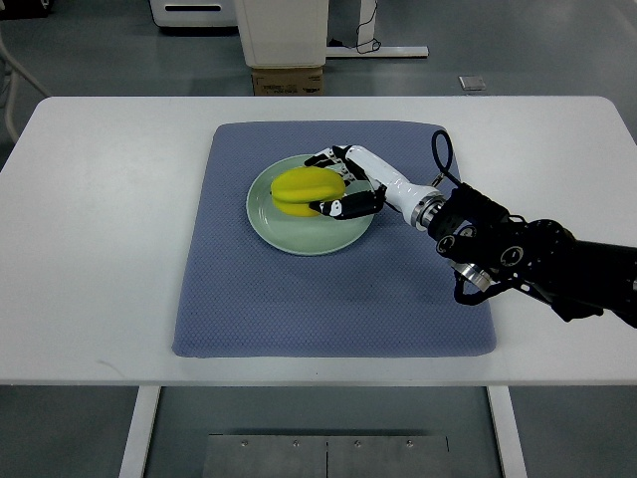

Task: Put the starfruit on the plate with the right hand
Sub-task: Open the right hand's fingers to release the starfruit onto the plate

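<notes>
Fingers (336,156) of the right hand (348,184) curl around the starfruit (307,190), one set hooked over its far edge and a dark-tipped thumb (350,206) pressed against its near edge, so the fruit sits clamped at the fingertips. From the palm the fruit lies toward 9 o'clock, and it rests over the middle of the plate (289,234), a little toward 12 o'clock from centre; whether its underside already bears on the glaze I cannot tell. Its long axis runs roughly 9 to 3 o'clock, tilted slightly so the end nearer the hand is higher in the view, with the free end pointing toward 9 o'clock. That axis is close to in line with the forearm, so I judge that letting go calls only for the fingers to spread and the hand to back away toward 3 or 4 o'clock, along the line it came in on. The plate lies on a blue mat (249,319), which covers the centre of a white table (90,249). Only the right arm reaches in from 3 o'clock; no left arm shows.
</notes>
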`<move>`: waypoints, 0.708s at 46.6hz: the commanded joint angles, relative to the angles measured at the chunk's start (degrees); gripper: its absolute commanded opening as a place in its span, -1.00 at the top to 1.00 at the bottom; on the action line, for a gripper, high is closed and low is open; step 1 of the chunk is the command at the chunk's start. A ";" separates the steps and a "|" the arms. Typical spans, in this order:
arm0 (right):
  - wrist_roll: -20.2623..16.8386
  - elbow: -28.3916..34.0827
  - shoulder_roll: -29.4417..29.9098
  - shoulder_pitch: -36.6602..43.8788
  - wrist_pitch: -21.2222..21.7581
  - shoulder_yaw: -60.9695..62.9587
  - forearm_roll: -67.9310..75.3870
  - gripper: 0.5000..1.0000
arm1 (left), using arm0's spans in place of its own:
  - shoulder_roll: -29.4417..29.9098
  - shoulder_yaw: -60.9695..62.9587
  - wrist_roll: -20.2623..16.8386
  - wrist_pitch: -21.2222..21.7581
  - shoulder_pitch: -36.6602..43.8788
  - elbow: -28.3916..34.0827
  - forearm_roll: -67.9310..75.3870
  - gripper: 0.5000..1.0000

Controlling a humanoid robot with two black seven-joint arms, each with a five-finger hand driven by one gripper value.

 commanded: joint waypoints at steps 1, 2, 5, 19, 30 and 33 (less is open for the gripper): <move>0.08 -0.43 0.24 -0.01 -0.34 -0.47 -0.03 1.00 | 0.00 0.00 0.08 0.00 0.01 0.00 0.00 -1.00; 0.08 -0.43 0.24 -0.10 -0.51 -0.56 -0.12 1.00 | 0.00 0.00 0.08 0.00 0.01 0.00 0.00 -1.00; 0.08 -0.43 0.33 -0.10 -0.60 -0.47 -0.12 1.00 | 0.00 0.00 0.08 0.00 0.01 0.00 0.00 -1.00; 0.08 -0.43 0.33 -0.10 -0.78 -0.38 -0.30 0.28 | 0.00 0.00 0.08 0.00 0.01 0.00 0.00 -1.00; 0.08 -0.52 0.51 -0.63 -0.78 -0.12 -0.21 -0.11 | 0.00 0.00 -0.01 0.00 0.01 0.00 0.00 -1.00; 0.08 -0.43 0.42 -0.72 -0.78 -0.03 -0.21 -0.15 | 0.00 0.00 0.08 0.00 0.01 0.00 0.00 -1.00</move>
